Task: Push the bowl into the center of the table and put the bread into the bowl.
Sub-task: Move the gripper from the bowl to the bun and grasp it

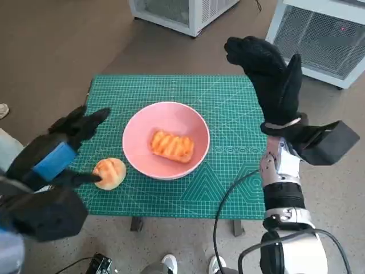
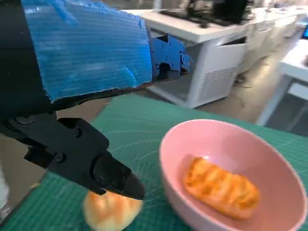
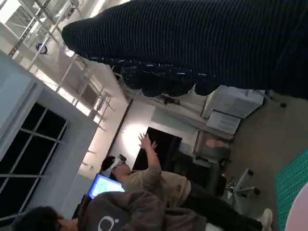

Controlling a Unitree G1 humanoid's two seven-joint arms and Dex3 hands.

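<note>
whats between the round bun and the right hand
In the head view, the pink bowl holding a grilled bread slice lies between the round bun and the raised gloved right hand.

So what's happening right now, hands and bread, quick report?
Left hand open, a fingertip above the round bun beside the bowl. Right hand raised, open. Long bread already in bowl. Nothing in the way.

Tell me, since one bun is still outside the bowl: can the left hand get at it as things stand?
Probably yes. The left hand hovers open right beside the round bun, its fingers just above it, and nothing lies between them. The pink bowl sits off to the side.
</note>
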